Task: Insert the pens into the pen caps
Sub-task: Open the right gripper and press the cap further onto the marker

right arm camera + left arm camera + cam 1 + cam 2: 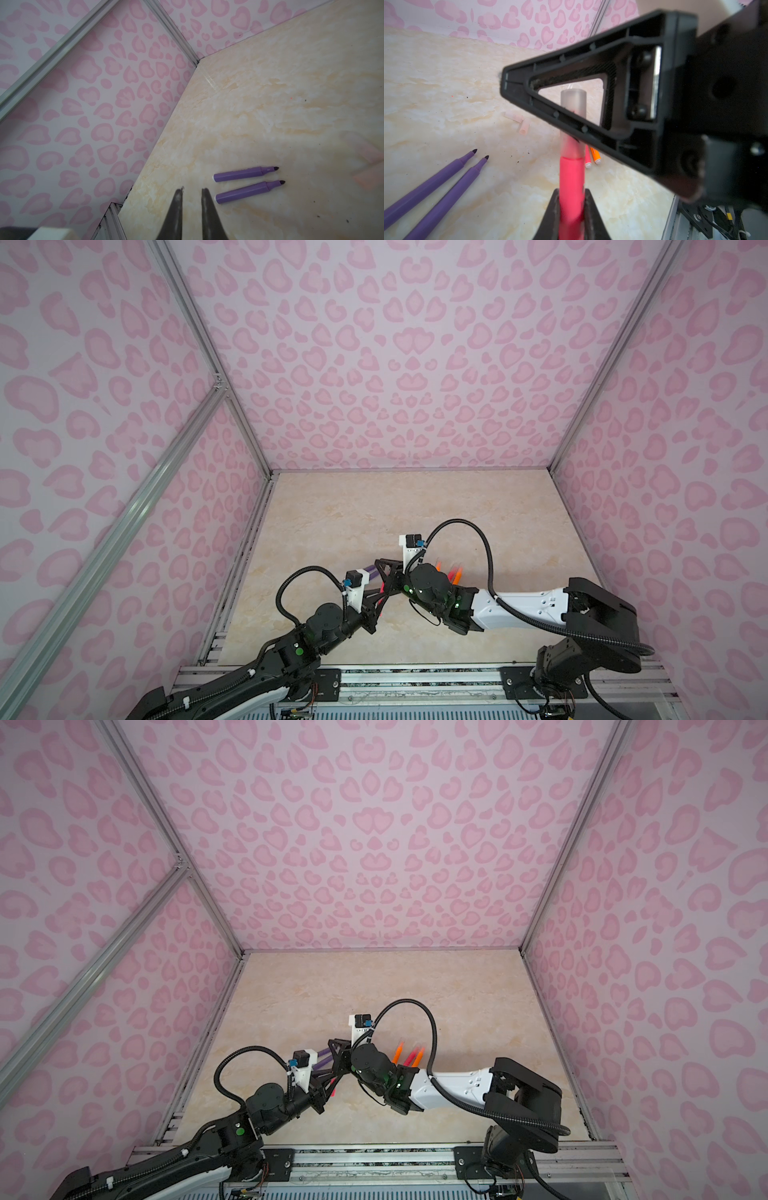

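Left gripper [572, 216] clamped on slim pink-red felt-tip pen [571, 180], clear plastic cap [573, 104] over its tip; right gripper [193, 189] closed beside it. We judge one nearly capped; two purple pens [245, 173] and loose clear caps [523, 128] lie waiting on beige table [446, 83].

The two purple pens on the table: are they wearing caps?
No, both purple pens lie on the table with their dark tips bare.

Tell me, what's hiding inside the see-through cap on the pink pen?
The front end of the pink pen shows faintly through the clear cap. Its very tip is hidden: the right gripper crosses in front.
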Tool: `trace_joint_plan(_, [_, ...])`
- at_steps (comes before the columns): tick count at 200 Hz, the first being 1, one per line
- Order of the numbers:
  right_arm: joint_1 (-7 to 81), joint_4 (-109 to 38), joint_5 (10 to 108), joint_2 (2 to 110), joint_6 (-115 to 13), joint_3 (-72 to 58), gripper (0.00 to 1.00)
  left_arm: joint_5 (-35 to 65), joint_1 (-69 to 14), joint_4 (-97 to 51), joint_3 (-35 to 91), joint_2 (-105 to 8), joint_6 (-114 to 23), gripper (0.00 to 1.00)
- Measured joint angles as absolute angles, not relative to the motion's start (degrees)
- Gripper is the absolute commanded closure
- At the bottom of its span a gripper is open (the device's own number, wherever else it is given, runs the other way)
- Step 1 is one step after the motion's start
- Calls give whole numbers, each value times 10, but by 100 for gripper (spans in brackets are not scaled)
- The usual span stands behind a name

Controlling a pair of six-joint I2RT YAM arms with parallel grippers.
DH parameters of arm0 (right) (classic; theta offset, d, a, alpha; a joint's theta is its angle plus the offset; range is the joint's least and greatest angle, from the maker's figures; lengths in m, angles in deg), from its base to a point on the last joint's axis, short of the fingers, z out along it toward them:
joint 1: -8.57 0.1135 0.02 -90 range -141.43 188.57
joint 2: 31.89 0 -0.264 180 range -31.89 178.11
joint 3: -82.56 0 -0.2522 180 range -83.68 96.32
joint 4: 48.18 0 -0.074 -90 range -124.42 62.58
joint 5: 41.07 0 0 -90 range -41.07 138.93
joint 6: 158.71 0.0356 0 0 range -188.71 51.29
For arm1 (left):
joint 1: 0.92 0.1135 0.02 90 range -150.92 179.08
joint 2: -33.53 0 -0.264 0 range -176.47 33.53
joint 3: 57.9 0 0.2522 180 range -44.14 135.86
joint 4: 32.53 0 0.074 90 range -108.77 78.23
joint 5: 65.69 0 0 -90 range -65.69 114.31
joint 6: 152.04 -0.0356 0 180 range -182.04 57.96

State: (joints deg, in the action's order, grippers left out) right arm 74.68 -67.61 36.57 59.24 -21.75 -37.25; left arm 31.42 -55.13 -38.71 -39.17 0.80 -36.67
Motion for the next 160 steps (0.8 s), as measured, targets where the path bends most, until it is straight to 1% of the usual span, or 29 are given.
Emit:
trace_joint_plan(17, [750, -676, 363, 593, -213, -376, 100, 315, -553, -382, -391, 4, -368, 97])
trace_joint_plan(95, [774, -764, 319, 604, -206, -427, 100, 304, -555, -368, -391, -3, -367, 97])
trace_joint_plan(160, [802, -832, 266, 642, -209, -447, 100, 300, -556, -336, -391, -9, -366, 97])
